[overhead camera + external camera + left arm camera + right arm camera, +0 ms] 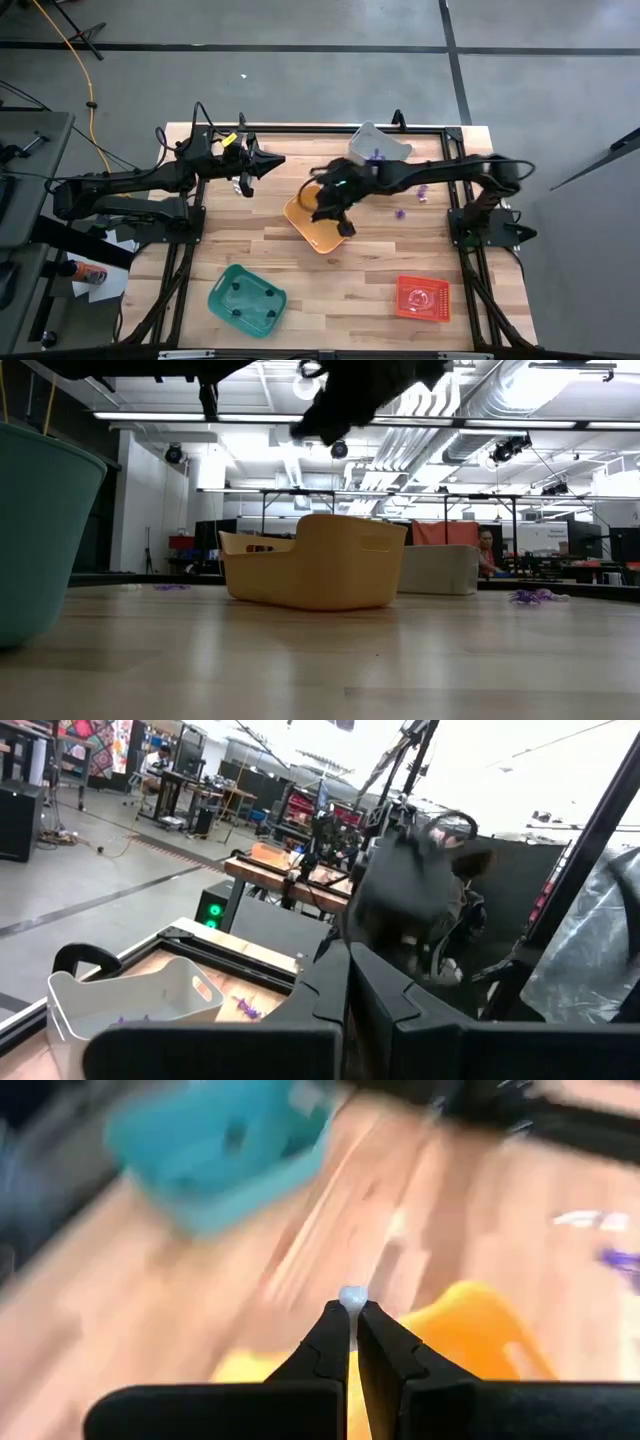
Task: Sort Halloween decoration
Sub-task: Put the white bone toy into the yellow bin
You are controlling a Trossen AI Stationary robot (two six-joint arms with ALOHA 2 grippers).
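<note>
While the right gripper (351, 1312) pinches a whitish trinket (351, 1295) above the orange bin (316, 228) mid-table, delivery is under way.
Next, I judge, it must centre over the bin and open. The trinket looks roundish, showing no clear long axis. The left gripper (275, 160), shut and empty, waits near the table's far edge.

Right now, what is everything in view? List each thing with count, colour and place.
orange bin: one, table centre, under the right end effector
grey bin: one, far edge, purple trinkets inside
green bin: one, near left, empty
red bin: one, near right
loose purple trinkets: a few, on the table right of the orange bin
whitish trinket: one, pinched in the right end effector
person: one, in the room behind
left end effector: shut, empty, far left
right end effector: shut on the whitish trinket, above the orange bin
</note>
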